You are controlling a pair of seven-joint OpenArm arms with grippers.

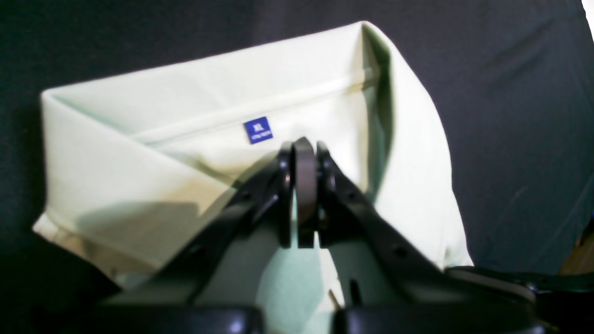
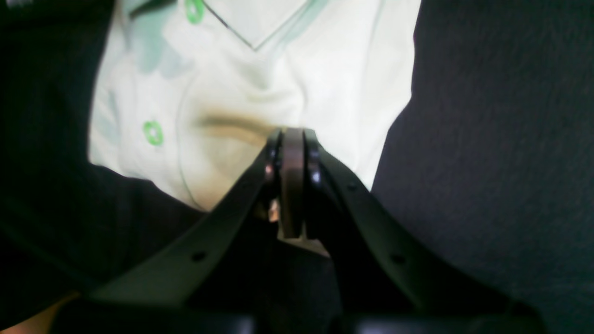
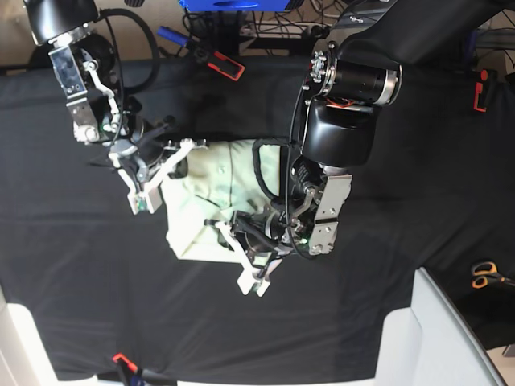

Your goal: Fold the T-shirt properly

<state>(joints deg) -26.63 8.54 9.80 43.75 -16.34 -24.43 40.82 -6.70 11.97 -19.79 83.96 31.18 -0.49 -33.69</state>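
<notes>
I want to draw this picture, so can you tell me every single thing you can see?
T-shirt: one, pale mint green, folded into a small bundle in the middle of the table, between the two arms.
Neck label: one, dark blue, inside the collar.
Buttons: two showing, bright green, on the shirt front.
Table cover: one, black cloth, under everything.
Scissors: one pair, orange handles, right edge of the base view.
Red clips: three, red and black, around the edges of the cloth.
Cables: several, dark, behind the table.
Left gripper: one, black, shut, over the collar.
Right gripper: one, black, shut, at the shirt front.
</notes>
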